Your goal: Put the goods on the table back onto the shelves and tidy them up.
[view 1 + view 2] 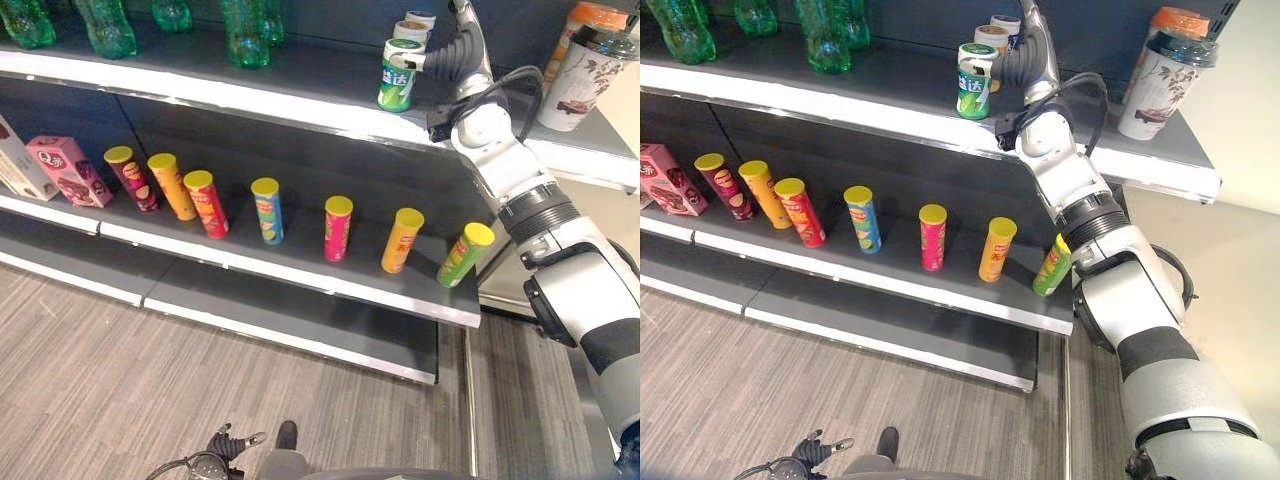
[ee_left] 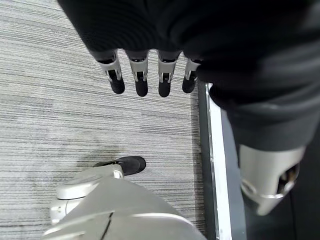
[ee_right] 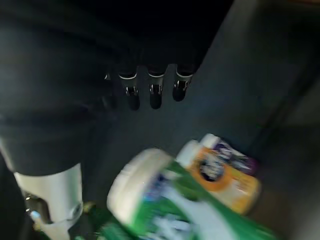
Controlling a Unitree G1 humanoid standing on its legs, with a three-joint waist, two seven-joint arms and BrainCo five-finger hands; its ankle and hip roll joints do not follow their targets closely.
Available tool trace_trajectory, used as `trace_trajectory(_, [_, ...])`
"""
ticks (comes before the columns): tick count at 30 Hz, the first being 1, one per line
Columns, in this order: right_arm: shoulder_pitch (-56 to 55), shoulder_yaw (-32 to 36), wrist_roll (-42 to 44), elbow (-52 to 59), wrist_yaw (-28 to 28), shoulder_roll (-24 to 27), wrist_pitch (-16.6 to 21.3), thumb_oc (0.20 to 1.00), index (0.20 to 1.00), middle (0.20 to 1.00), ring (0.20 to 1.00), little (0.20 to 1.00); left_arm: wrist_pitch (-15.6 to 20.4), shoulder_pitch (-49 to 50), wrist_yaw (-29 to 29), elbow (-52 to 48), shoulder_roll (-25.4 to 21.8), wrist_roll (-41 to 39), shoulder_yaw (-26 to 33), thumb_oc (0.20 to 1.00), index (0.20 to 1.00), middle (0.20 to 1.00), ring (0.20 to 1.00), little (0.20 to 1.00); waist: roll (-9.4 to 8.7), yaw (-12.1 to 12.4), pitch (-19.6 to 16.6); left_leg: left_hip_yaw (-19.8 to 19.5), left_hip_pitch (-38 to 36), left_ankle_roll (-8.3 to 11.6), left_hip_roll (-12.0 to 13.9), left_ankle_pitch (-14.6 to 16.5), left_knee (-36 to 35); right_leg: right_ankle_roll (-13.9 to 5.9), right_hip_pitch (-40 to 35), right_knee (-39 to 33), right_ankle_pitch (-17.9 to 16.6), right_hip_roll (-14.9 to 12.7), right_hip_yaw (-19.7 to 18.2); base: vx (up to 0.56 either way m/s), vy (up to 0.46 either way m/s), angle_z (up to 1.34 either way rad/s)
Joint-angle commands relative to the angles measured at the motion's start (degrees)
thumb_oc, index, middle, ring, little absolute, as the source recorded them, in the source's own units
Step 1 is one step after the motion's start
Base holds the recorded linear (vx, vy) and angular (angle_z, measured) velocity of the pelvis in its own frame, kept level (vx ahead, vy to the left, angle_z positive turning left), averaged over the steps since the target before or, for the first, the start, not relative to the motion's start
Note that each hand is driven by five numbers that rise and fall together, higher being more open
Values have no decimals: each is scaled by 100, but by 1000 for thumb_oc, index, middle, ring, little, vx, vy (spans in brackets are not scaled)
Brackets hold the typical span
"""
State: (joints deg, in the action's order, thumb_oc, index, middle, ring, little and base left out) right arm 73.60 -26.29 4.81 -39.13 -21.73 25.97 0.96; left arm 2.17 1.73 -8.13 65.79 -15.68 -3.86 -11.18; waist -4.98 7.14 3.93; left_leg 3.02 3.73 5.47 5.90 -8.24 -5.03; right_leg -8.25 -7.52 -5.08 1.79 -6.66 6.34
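Presently the right hand's fingers hang straight and relaxed in the right wrist view, grasping nothing. The right hand sits on the top shelf, just beside the green can; whether it touches the can cannot be told. The can stands upright near the shelf's front edge, with two more cans close behind it.

Handling, as a judgement: the green can looks rigid and smooth-walled, likely light, and apt to slip or topple if pushed near its top. The sound hold is around the middle of the body, thumb opposite the fingers. Any straightening is best done low on its side.

The left hand hangs low over the floor, its fingers straight and empty.

Surface: the top shelf is dark, flat and smooth, with a pale front lip. Green bottles stand along it to the left; a patterned cup with a dark lid stands to the right. Room beside the green can is fair on its left.

Below, the middle shelf carries a row of snack tubes, several tilted and unevenly spaced, and a pink box at the left.
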Motion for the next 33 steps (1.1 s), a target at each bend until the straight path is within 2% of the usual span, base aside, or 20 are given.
trace_trajectory(1, [297,44,-262,217,-147,520,303,1000,1000,1000,1000,1000,17,-411,-83,209,-201,-71,-77,1000,1000,1000,1000,1000,-95,173,112,581,-713,120,-103,1152,237,-511,727,424,-100,-317,25,0,0,0])
trace_trajectory(6, [180,72,-24,527,-44,585,431,1000,1000,1000,1000,1000,0,-375,-104,228,-202,-50,-19,1000,1000,1000,1000,1000,-99,135,89,598,-731,128,-84,1156,233,-502,718,421,-94,-307,31,-1,-13,-3])
trace_trajectory(10, [66,77,154,1201,120,774,622,1000,1000,1000,1000,1000,-11,-310,-109,265,-209,-17,94,1000,1000,1000,1000,1000,-100,73,69,643,-759,144,-71,1149,213,-503,712,402,-97,-288,25,-1,-3,-3])
trace_trajectory(14, [-248,33,277,2595,510,1210,886,1000,1000,1000,1000,1000,-37,-271,-142,297,-199,106,260,1000,1000,1000,1000,1000,-102,-18,64,680,-766,161,-29,1144,199,-498,728,397,-90,-266,-8,0,0,0])
trace_trajectory(18, [-570,28,556,3402,847,1374,1069,1000,1000,1000,1000,1000,-40,-257,-141,281,-200,176,363,1000,1000,1000,1000,1000,-101,-67,52,730,-785,175,6,1142,192,-488,741,396,-80,-246,-33,-4,-14,-5])
trace_trajectory(25, [-794,-184,1234,3992,1396,1461,1263,1000,1000,1000,1000,1000,3,-247,-93,179,-237,221,415,1000,1000,1000,1000,1000,-101,-101,43,789,-802,203,57,1143,196,-478,757,385,-73,-221,-51,-11,-19,-11])
trace_trajectory(30, [-818,-463,1871,4217,1940,1758,1365,1000,1000,1000,1000,1000,48,-163,11,109,-300,246,426,1000,1000,1000,1000,1000,-104,-103,30,828,-809,235,79,1130,185,-485,766,369,-95,-205,-63,0,0,0])
trace_trajectory(33, [-1088,-611,2438,4625,2458,2151,1402,1000,1000,1000,1000,1000,80,-32,123,51,-326,349,406,1000,1000,1000,1000,1000,-94,-92,47,834,-788,249,87,1118,190,-501,787,362,-109,-186,-69,0,0,0])
